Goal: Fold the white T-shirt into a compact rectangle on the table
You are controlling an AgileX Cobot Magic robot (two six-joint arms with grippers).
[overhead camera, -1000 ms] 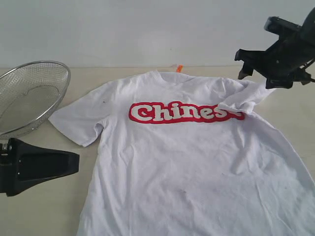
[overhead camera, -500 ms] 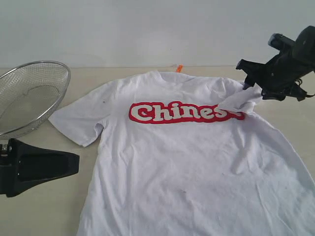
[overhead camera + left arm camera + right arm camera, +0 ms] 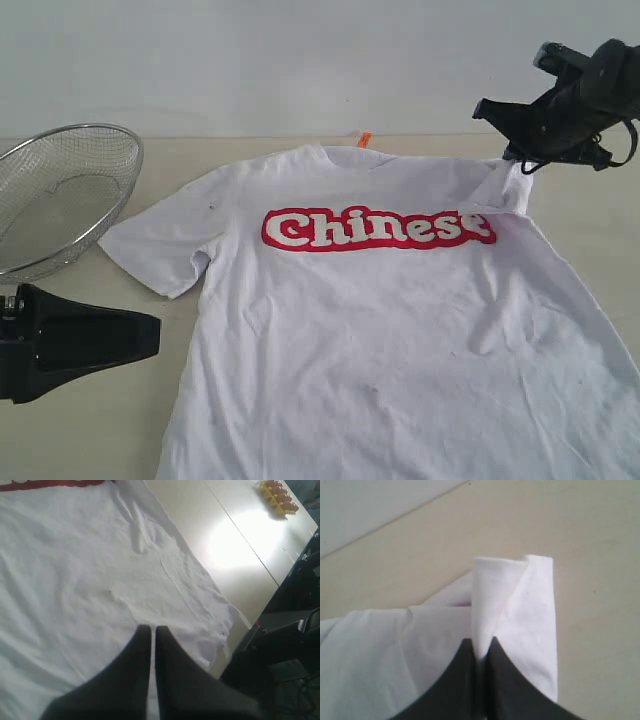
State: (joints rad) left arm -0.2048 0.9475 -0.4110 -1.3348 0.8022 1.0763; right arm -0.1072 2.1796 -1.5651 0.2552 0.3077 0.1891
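pinching the white t-shirt (image 3: 380,330) sleeve, right pincer (image 3: 481,649) hangs above the table (image 3: 590,235).

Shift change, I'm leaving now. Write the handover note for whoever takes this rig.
Right gripper: shut on the white T-shirt, pinching one sleeve, which looks lifted a little off the table.
Left gripper: shut, holding nothing, high at the shirt's opposite side.
Shirt: spread face up, red lettering showing, other sleeve flat.
Done: no fold lies in place yet.
Left: fold both sleeves in, then fold the body into a compact rectangle.
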